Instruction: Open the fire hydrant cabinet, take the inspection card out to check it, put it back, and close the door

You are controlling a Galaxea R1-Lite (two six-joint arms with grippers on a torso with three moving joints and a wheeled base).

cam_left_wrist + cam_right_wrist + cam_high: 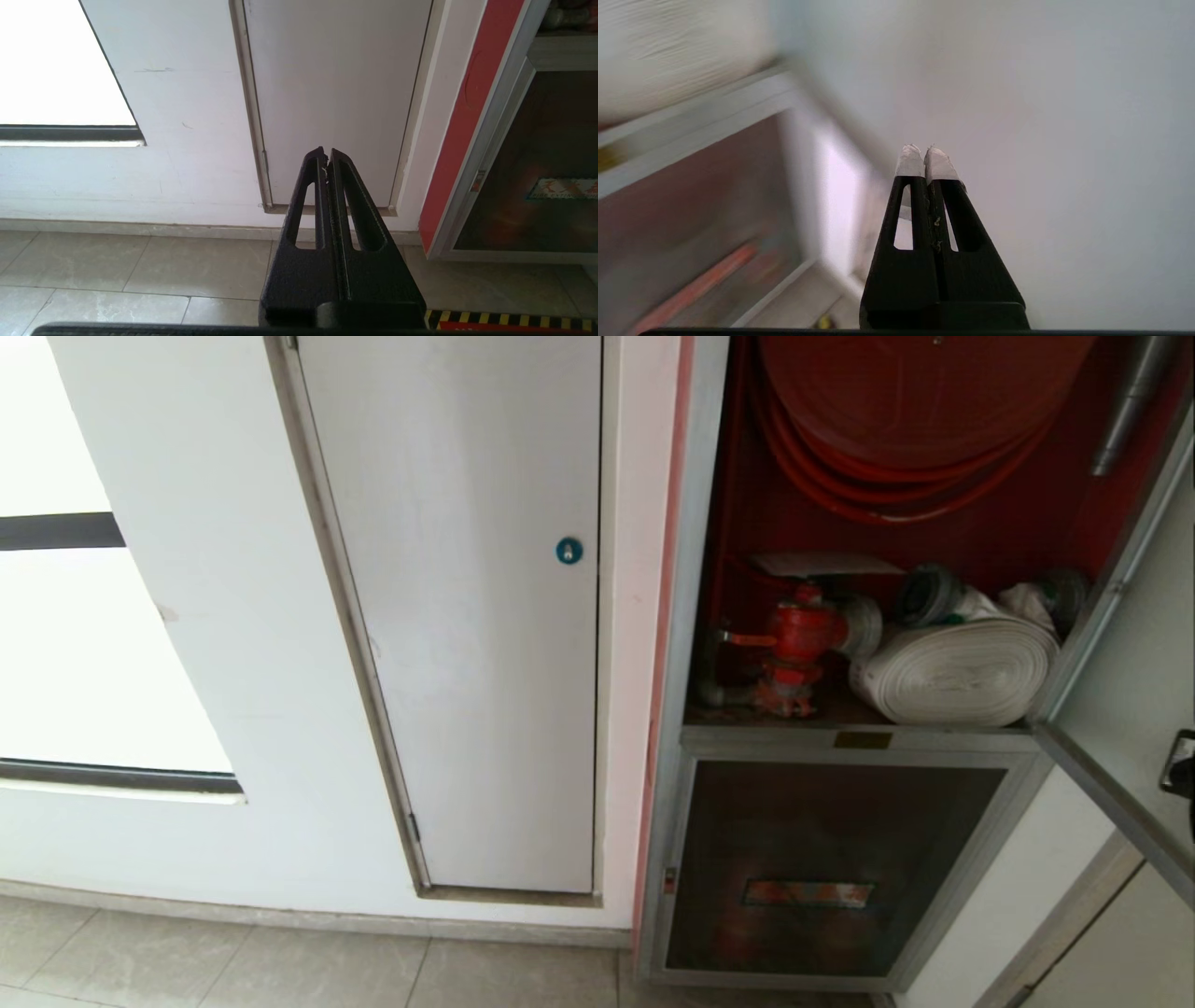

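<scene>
The fire hydrant cabinet (686, 616) stands open, red inside, with the red hose reel (896, 420) above. The red hydrant valve (798, 635) and the white rolled hose (962, 672) sit on its shelf. The inspection card (822, 565) lies flat on top of the valve. The door (1106, 775) is swung out to the right, pale inner face showing. My right gripper (924, 151), with white-taped tips, is shut on nothing. It points at a pale surface (1064, 140) beside the cabinet's lower corner. My left gripper (326, 151) is shut, empty and parked low, facing the wall.
A plain white panel (467, 616) with a blue round lock (569, 551) is set in the wall left of the cabinet. Below the shelf is a smaller dark panel (822, 859) with a reddish label. Grey floor tiles (280, 971) run along the wall.
</scene>
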